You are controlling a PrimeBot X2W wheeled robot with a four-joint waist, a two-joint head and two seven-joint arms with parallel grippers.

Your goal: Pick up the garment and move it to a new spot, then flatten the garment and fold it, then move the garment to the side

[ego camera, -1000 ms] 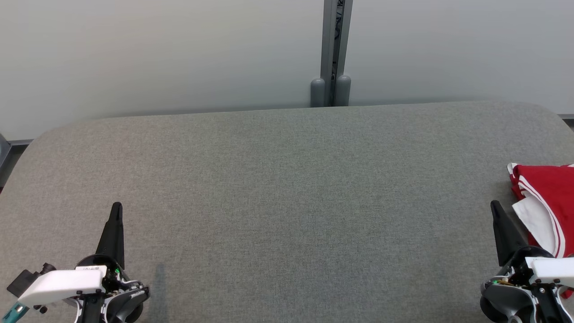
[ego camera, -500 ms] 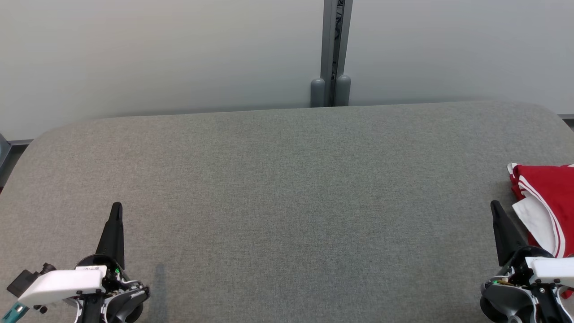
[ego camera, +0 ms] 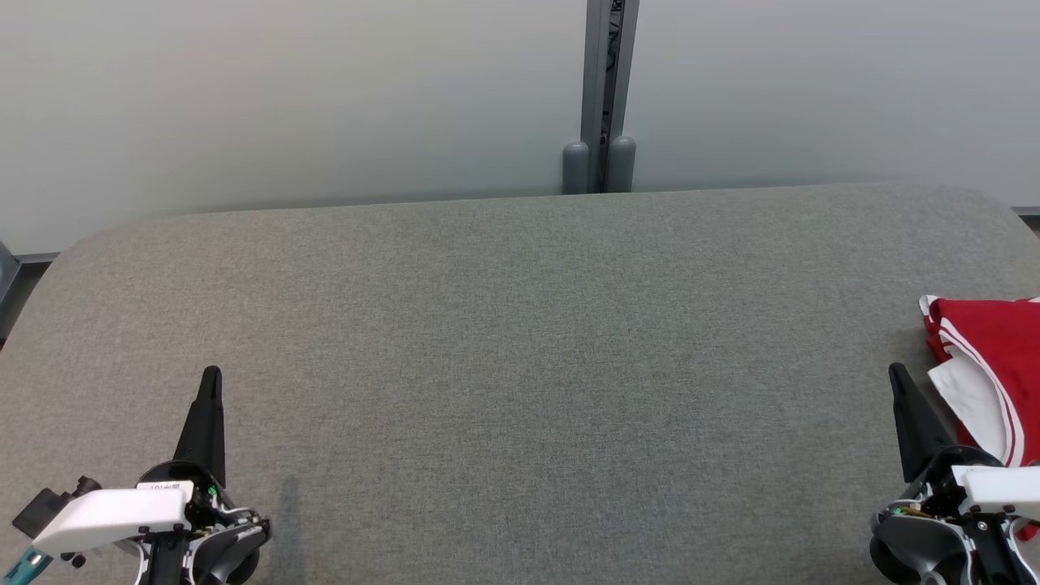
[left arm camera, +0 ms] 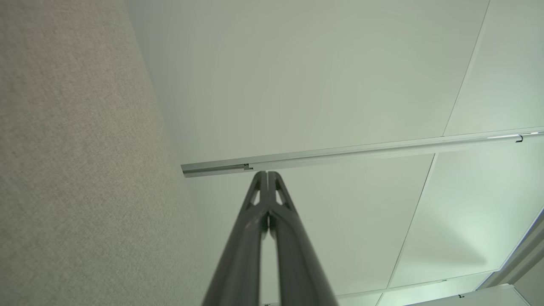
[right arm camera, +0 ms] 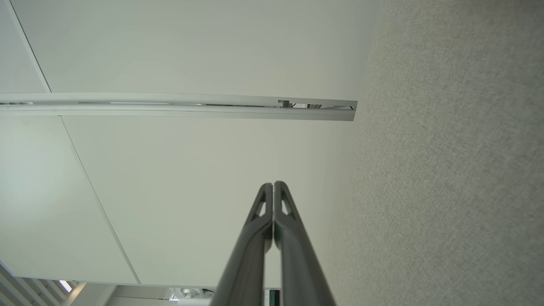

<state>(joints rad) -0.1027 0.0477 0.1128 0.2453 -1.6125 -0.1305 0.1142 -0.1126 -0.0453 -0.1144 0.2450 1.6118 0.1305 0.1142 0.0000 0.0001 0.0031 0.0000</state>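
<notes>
The garment (ego camera: 995,357), red with white trim and a white panel, lies folded at the far right edge of the grey table (ego camera: 520,349), partly cut off by the head view's border. My right gripper (ego camera: 895,372) rests at the lower right, shut and empty, just left of the garment without touching it. At the lower left my left gripper (ego camera: 211,374) is shut too, holding nothing. In the left wrist view its closed fingertips (left arm camera: 267,173) point at the pale wall. The right wrist view shows the right gripper (right arm camera: 273,183) with tips pressed together.
A pale partition wall (ego camera: 284,97) runs behind the table, with a grey post (ego camera: 605,89) at its middle. The table's rounded back corners show at left and right. Grey table fabric (right arm camera: 446,170) fills the right side of the right wrist view.
</notes>
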